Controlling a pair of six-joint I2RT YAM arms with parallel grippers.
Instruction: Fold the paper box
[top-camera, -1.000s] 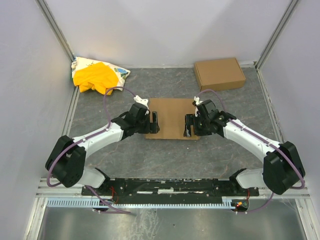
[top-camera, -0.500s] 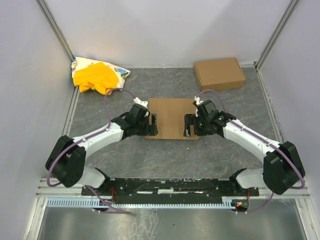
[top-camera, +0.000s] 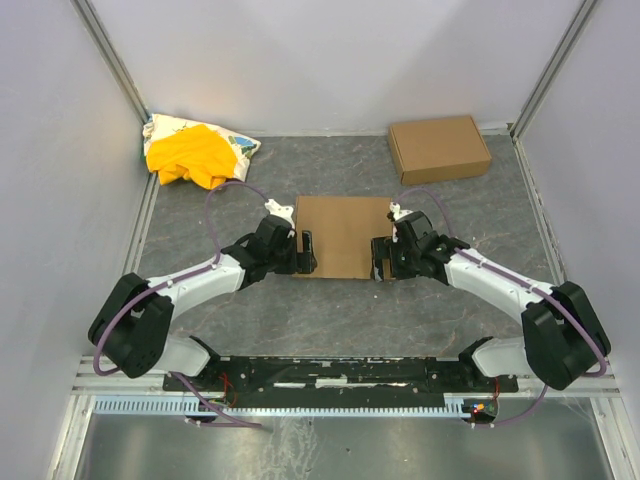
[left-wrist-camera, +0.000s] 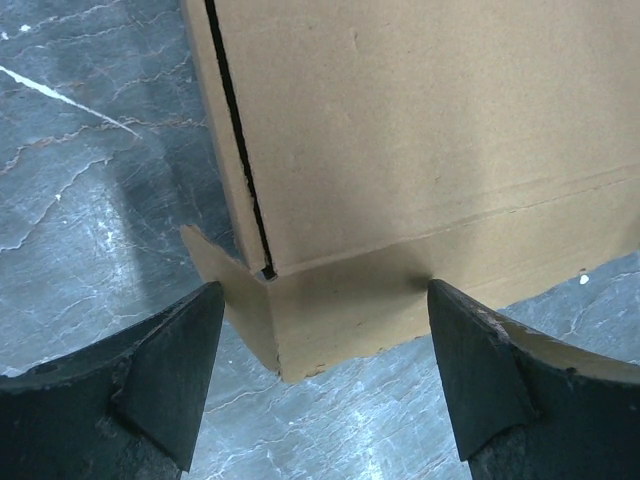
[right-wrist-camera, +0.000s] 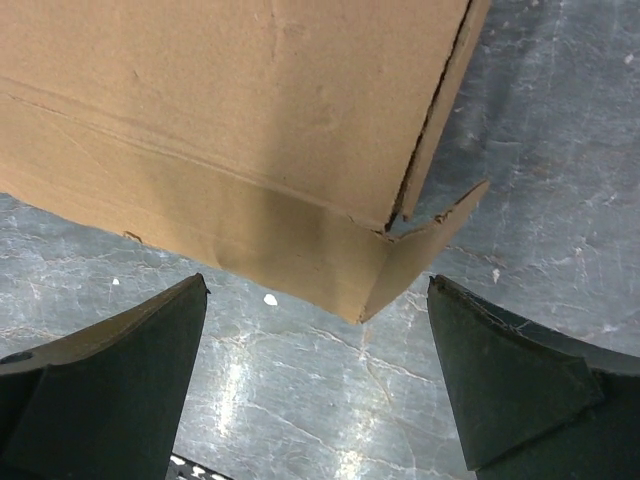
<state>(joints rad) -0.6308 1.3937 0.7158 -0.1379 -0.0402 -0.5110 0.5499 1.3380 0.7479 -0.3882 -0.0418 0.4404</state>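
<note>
Grey table (top-camera: 340, 312): L gripper (top-camera: 308, 252) & R gripper (top-camera: 378, 258) spread wide, empty, by paper box (top-camera: 341, 228) corners

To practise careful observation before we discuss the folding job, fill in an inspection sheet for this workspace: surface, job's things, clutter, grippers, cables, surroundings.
Surface: grey marbled table, a few small white specks.
Job's things: paper box lies low at the centre; small flaps stick out at its near corners.
Clutter: closed cardboard box far right; yellow-and-white cloth heap far left.
Grippers: left gripper and right gripper both open, each poised at a near corner of the paper box, holding nothing.
Cables: purple cables loop over each arm, clear of the paper box.
Surroundings: pale walls on three sides.
</note>
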